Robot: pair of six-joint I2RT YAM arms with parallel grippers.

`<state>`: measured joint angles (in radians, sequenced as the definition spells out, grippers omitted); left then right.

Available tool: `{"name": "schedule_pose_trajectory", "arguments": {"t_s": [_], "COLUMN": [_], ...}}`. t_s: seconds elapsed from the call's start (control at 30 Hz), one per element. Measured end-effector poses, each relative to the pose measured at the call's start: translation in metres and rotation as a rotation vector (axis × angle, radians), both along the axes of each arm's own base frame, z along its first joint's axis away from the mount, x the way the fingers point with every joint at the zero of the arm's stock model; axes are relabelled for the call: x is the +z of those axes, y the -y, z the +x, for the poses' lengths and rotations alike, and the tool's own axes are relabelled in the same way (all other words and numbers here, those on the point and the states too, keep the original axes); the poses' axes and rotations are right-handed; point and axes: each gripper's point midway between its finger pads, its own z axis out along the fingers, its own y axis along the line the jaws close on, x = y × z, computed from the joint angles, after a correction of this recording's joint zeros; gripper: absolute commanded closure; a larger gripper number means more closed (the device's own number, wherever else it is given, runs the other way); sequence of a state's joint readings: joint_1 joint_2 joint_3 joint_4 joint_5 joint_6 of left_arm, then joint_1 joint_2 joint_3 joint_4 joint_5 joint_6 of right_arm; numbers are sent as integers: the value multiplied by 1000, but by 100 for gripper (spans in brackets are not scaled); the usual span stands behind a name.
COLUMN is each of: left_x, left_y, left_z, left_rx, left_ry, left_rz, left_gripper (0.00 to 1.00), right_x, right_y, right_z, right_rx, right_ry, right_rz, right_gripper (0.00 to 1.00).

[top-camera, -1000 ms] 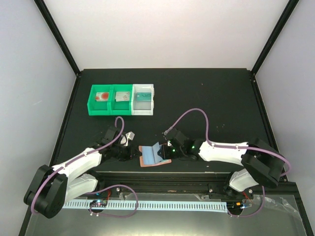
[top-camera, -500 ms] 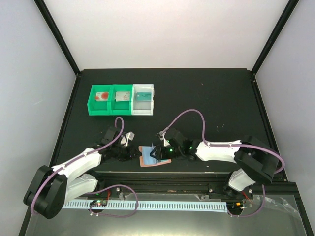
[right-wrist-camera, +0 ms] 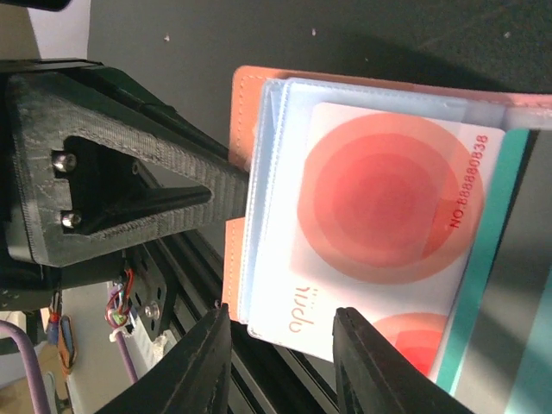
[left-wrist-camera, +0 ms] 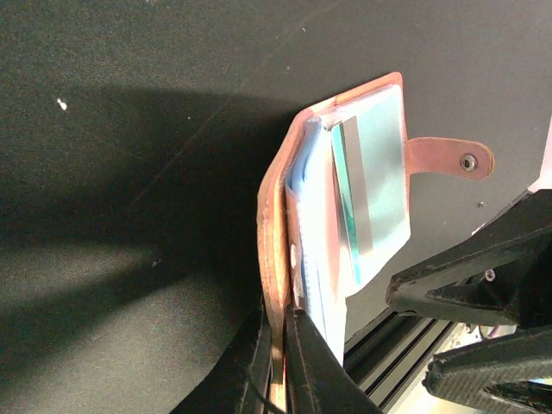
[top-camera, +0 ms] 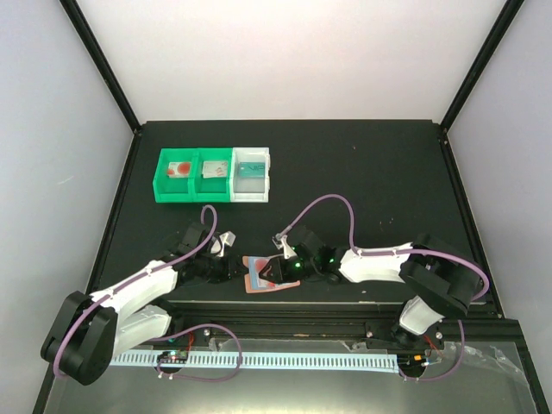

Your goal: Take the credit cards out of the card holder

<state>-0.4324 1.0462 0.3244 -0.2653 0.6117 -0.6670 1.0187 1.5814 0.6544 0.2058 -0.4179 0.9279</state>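
Now left end effector (left-wrist-camera: pixel 278 338) clamps flat salmon-pink card holder (left-wrist-camera: pixel 274 216); right end effector (right-wrist-camera: pixel 280 345) part-open, empty; I'd edge-pinch stiff, slick white red-disc card (right-wrist-camera: pixel 379 216).

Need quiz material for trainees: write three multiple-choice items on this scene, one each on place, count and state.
1. Where is the card holder? A in a bin; B by the table's near edge; C far right corner.
2. How many bins stand on the table? A one; B five; C three.
3. The left claw is: A shut on the card holder; B open; C out of view.
Key: B, the top view shows it there; C, two green, one white; A, its fingers pinch the holder's edge.
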Motion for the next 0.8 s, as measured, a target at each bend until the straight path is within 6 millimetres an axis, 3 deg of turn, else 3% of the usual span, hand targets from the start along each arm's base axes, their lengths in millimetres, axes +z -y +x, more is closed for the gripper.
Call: {"name": "schedule_pose_trajectory", "arguments": {"t_s": [0.13, 0.53, 0.8], "left_x": [1, 8, 17], "left_y": [-1, -2, 0], "left_z": [-1, -2, 1], "left_rx": [1, 12, 21], "left_ry": [2, 14, 44], "left_rz": [2, -6, -32], "left_gripper": [90, 68, 65], "right_x": [-5, -29, -38], "right_y": [4, 24, 27], "right_z": [0, 10, 13], "right_rx": [-11, -73, -87], "right_ry": [-5, 28, 36], "right_rz": [-23, -166, -197], "right_gripper": [70, 79, 83]}}
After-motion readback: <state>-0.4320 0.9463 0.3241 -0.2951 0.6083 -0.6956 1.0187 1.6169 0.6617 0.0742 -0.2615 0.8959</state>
